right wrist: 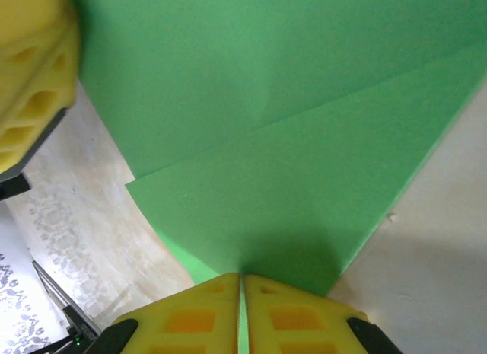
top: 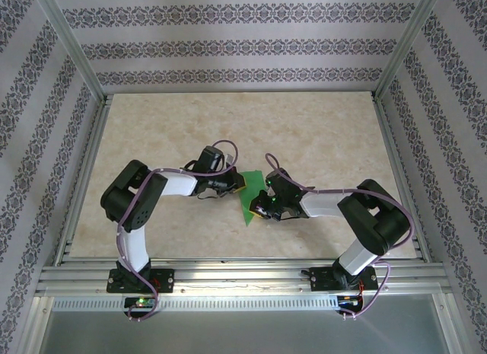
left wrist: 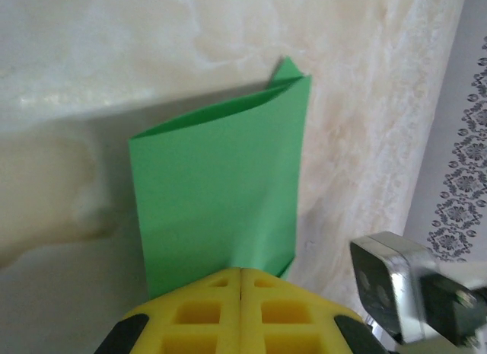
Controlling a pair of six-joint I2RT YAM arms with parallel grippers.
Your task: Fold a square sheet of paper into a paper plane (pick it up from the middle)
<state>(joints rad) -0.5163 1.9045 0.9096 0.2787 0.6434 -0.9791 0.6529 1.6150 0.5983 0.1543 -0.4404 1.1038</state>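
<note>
The green sheet of paper (top: pixel 250 194) is folded over into layers and lies under my two grippers on the middle of the table. In the left wrist view the sheet of paper (left wrist: pixel 221 179) extends from my left gripper (left wrist: pixel 240 272), whose yellow jaws are shut on its lower edge. The right wrist view has the paper (right wrist: pixel 289 141) with a slanting layer edge across it, and my right gripper (right wrist: pixel 242 278) is easing open at its near corner, a thin strip of green between the pads. My left gripper (top: pixel 238 186) holds the paper's left side and my right gripper (top: pixel 262 202) is at its lower right.
The beige marbled tabletop (top: pixel 304 133) lies under the paper. Aluminium rails (top: pixel 243 274) run along the near edge, and patterned walls close in the sides and back. A metal part of the right arm (left wrist: pixel 388 282) sits close to my left jaws.
</note>
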